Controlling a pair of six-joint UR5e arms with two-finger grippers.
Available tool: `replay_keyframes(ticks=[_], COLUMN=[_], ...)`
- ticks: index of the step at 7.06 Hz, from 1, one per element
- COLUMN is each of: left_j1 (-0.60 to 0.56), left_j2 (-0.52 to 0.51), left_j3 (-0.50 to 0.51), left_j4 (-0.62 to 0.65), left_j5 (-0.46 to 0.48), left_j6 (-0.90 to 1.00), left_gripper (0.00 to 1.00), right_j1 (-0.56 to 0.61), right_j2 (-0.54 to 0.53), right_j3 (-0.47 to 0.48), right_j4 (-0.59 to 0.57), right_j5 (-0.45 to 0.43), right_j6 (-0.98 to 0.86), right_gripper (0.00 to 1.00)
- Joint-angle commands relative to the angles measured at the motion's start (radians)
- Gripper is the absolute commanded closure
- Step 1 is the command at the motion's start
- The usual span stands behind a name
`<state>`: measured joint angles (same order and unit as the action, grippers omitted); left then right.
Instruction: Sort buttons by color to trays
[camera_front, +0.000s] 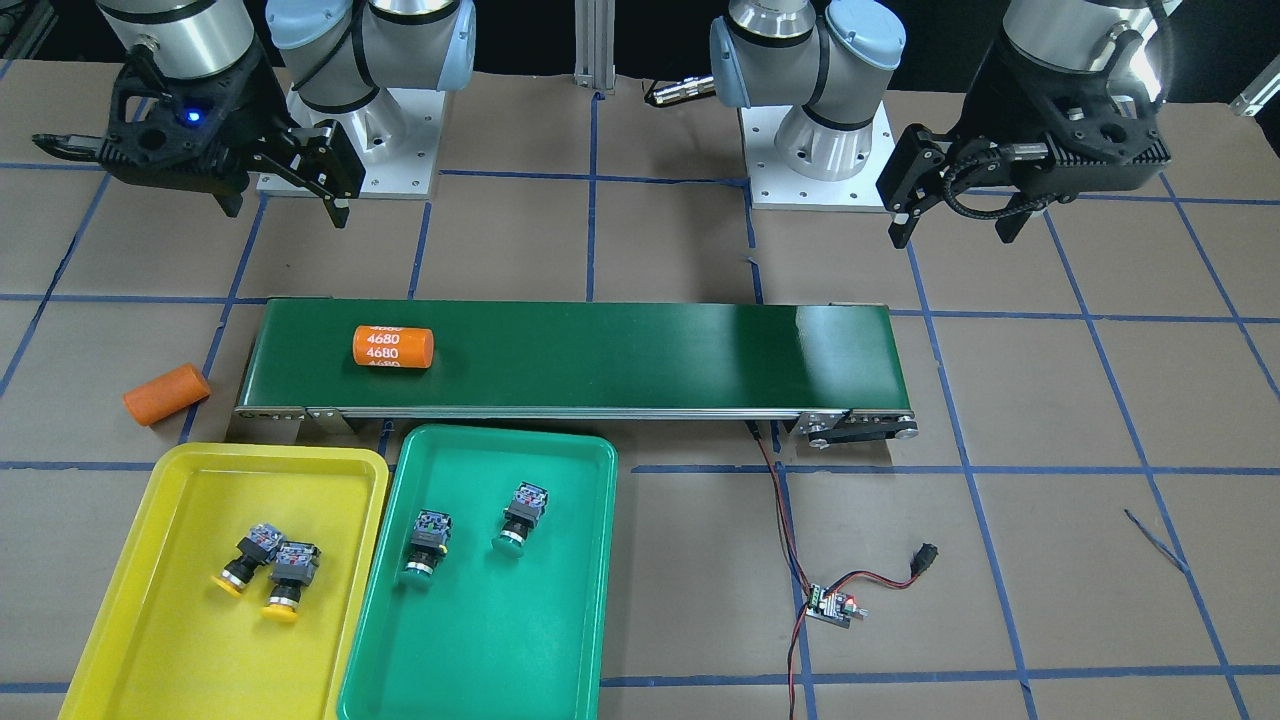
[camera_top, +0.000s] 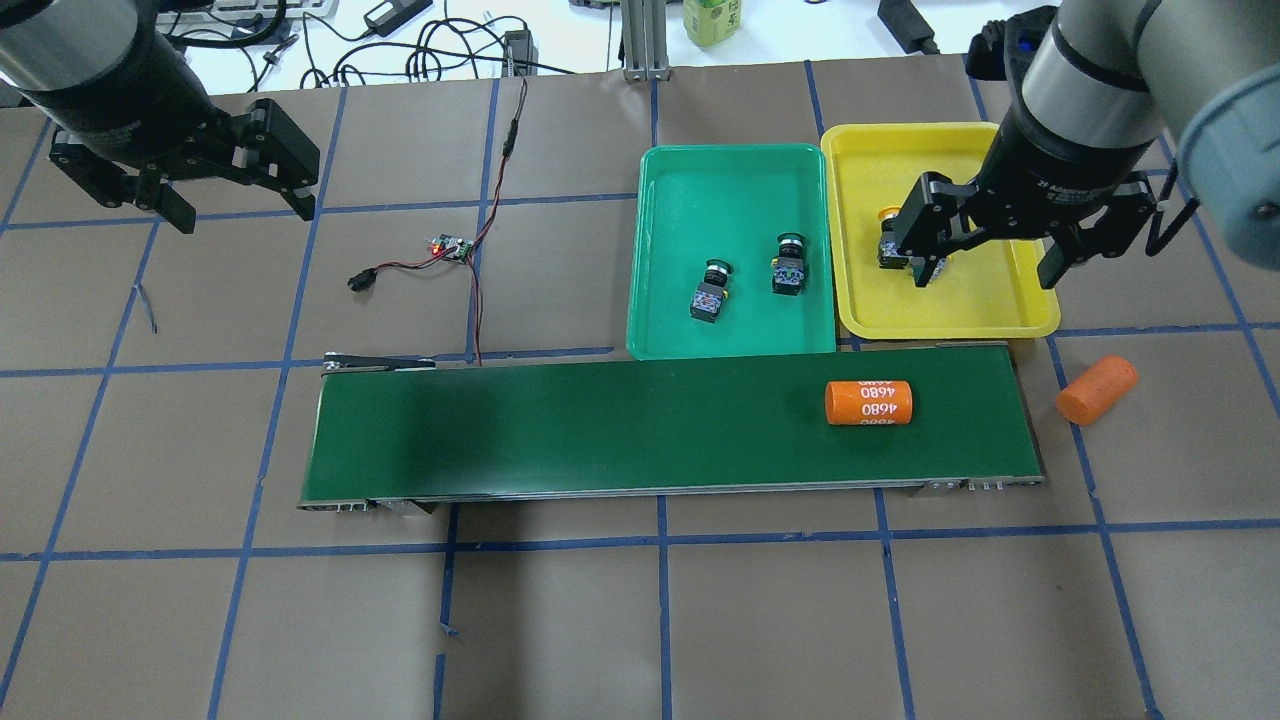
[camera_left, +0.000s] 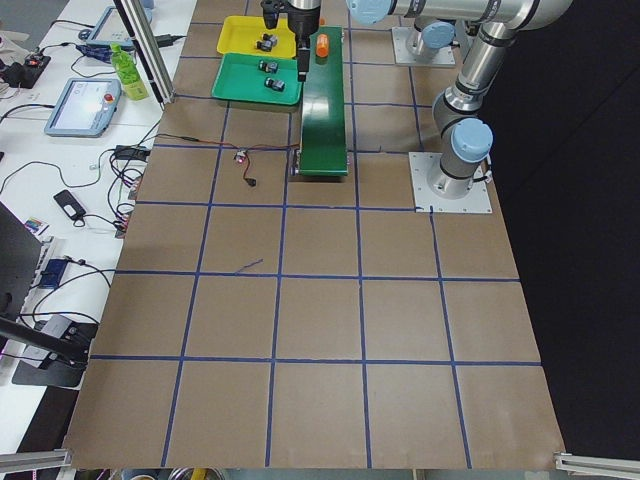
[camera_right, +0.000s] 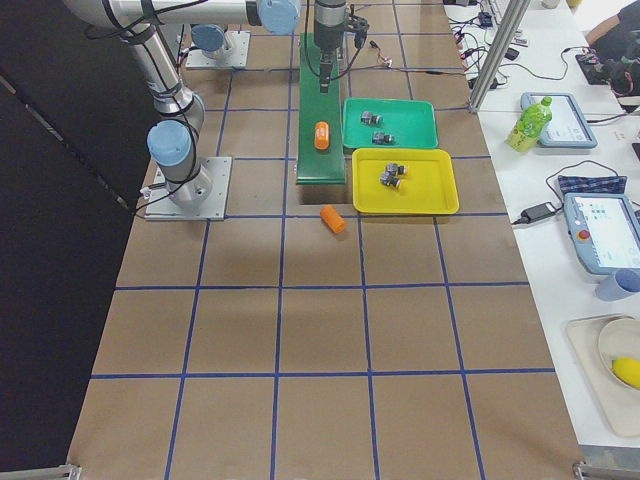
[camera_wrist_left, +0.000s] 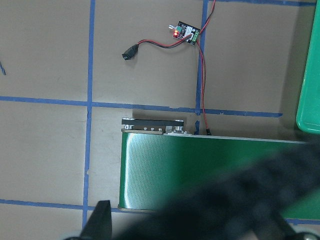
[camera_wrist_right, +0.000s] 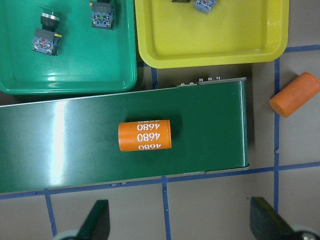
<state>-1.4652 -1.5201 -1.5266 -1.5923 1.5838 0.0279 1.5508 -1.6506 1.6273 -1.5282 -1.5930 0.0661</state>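
Observation:
Two yellow-capped buttons (camera_front: 245, 558) (camera_front: 287, 582) lie side by side, touching, in the yellow tray (camera_front: 165, 630). In the green tray (camera_front: 500, 640) next to it are two green-capped buttons (camera_front: 425, 548) (camera_front: 521, 518), a little apart. My right gripper (camera_front: 285, 205) hangs open and empty above the table behind the belt. In the overhead view the right gripper (camera_top: 985, 268) overlaps the yellow tray (camera_top: 1000, 310) and hides most of the yellow buttons (camera_top: 888, 240). My left gripper (camera_front: 955, 232) is also open and empty, high over the far end of the table, away from both trays.
A long dark green conveyor belt (camera_front: 640, 350) runs between the arms and the trays, with an orange cylinder marked 4680 (camera_front: 393, 347) on it. A plain orange cylinder (camera_front: 166, 394) lies on the table off the belt's end. A small circuit board (camera_front: 832, 606) with red-black wires lies beyond the green tray.

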Motion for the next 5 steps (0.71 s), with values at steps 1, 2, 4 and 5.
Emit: replay_keyframes(ticks=[1,2,4,5], left_j1=[0.002,0.002,0.002,0.002], left_j2=[0.000,0.000,0.000,0.000], left_j3=[0.002,0.002,0.002,0.002], left_j4=[0.000,0.002,0.008,0.008], left_j5=[-0.001,-0.001,-0.001,-0.001], left_j6=[0.001,0.001,0.001,0.001], left_gripper=[0.00,0.00,0.00,0.00], right_j1=[0.000,0.000,-0.003,-0.002], right_j2=[0.046,0.046,0.046,0.045], right_j3=[-0.070,-0.048,-0.029,-0.029], right_j4=[0.020,0.020,0.016,0.017], right_j5=[-0.011,-0.004,-0.001,0.002], right_j6=[0.000,0.000,0.000,0.000], right_gripper=[0.00,0.00,0.00,0.00])
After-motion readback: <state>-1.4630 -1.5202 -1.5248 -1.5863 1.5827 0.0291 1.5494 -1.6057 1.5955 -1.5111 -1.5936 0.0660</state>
